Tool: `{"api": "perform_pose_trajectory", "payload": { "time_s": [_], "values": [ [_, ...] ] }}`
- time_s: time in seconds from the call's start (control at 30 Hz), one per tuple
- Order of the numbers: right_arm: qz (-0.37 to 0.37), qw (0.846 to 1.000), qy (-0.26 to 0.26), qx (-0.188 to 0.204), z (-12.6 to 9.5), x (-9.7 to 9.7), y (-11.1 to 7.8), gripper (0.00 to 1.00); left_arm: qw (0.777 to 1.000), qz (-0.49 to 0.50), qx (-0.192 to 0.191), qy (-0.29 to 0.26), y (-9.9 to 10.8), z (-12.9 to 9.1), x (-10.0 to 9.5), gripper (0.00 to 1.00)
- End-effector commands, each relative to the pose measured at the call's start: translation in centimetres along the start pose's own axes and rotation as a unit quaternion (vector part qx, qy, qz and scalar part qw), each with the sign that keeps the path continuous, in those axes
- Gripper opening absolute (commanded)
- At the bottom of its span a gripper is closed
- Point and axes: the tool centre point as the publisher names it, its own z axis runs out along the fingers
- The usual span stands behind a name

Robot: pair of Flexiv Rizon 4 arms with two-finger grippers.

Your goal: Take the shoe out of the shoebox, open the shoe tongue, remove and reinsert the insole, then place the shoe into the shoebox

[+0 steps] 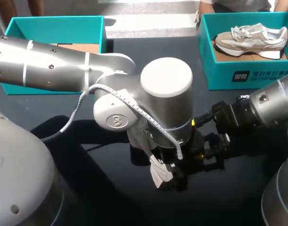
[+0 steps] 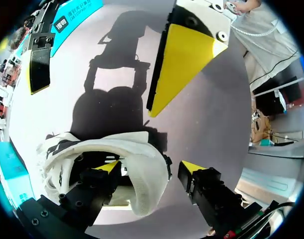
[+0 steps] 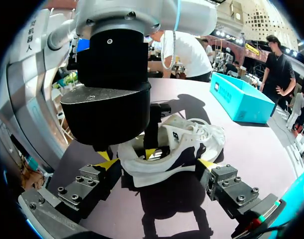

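Observation:
A white sneaker (image 3: 171, 144) lies on the dark table under my left wrist; in the head view only a pale bit of it (image 1: 159, 174) shows. My left gripper (image 2: 151, 167) points down at the shoe's opening. One finger is inside the shoe, the other outside, and the padded collar (image 2: 147, 169) sits between them with a small gap at the outer finger. My right gripper (image 3: 156, 163) stands open beside the sneaker, well above the table. Its yellow fingertips (image 2: 186, 59) show ahead of the left gripper. A second sneaker (image 1: 252, 38) lies in the teal shoebox (image 1: 219, 70) at the back right.
Another teal box (image 1: 54, 26) with brown cardboard inside stands at the back left. My left arm (image 1: 167, 94) covers the table's middle in the head view, and my right arm (image 1: 257, 108) comes in from the right.

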Motion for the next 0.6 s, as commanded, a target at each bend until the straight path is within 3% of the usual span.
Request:
{"api": "perform_pose_trajectory", "payload": {
  "time_s": [0.03, 0.07, 0.23, 0.33, 0.37, 0.6],
  "values": [
    [0.001, 1.000, -0.001, 0.002, 0.2, 0.0, 0.1, 1.00, 1.000, -0.006, -0.005, 0.007, -0.4, 1.0, -0.1, 0.60],
    [0.001, 1.000, -0.001, 0.002, 0.2, 0.0, 0.1, 1.00, 1.000, -0.007, -0.004, 0.007, -0.4, 1.2, -0.1, 0.49],
    [0.001, 1.000, -0.001, 0.002, 0.2, 0.0, 0.1, 1.00, 1.000, -0.026, 0.001, 0.013, -0.1, 2.1, 0.1, 0.37],
    [0.001, 1.000, -0.001, 0.002, 0.2, 0.0, 0.1, 1.00, 0.999, -0.031, 0.005, 0.015, -0.1, 2.3, 0.3, 0.13],
    [0.001, 1.000, -0.001, 0.002, 0.2, 0.0, 0.1, 1.00, 0.999, -0.030, 0.007, 0.016, -0.1, 2.2, 0.3, 0.00],
    [0.001, 1.000, -0.001, 0.002, 0.2, 0.0, 0.1, 1.00, 1.000, -0.017, 0.006, 0.015, -0.3, 0.0, 0.5, 0.00]
  ]
}}
